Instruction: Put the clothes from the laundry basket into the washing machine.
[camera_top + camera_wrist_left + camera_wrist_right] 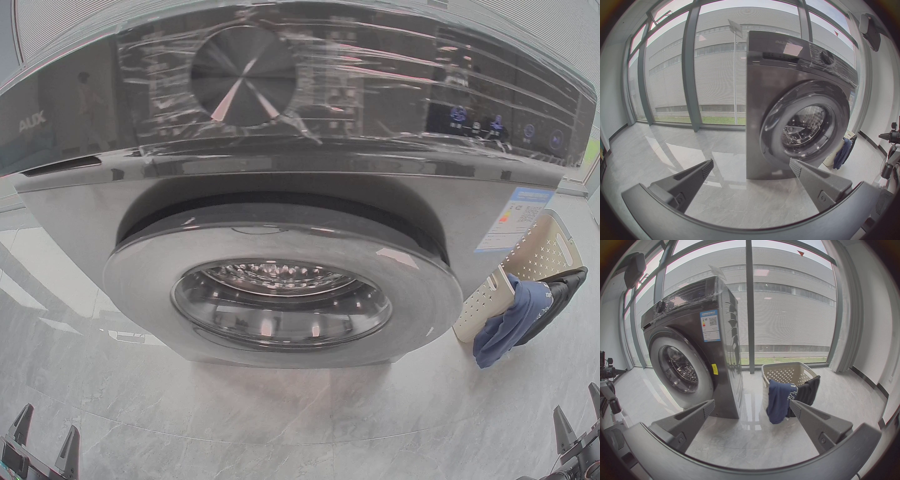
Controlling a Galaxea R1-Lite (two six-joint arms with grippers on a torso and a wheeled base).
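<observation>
With the washing machine (75, 206) door (281, 303) shut and a blue garment (509, 325) draped over the laundry basket (544, 250) rim beside it, left gripper (49, 420) and right gripper (575, 400) hang wide-fingered and empty, probably because the door must be opened first.

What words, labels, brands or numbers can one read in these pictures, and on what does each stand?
Brand logo, washing machine's front panel, left end: short mark, not quoted here.
Blue-and-white label, machine's side: print too small.
Yellow sticker, below it: too small.
Lit panel icons: symbols, no words.
</observation>
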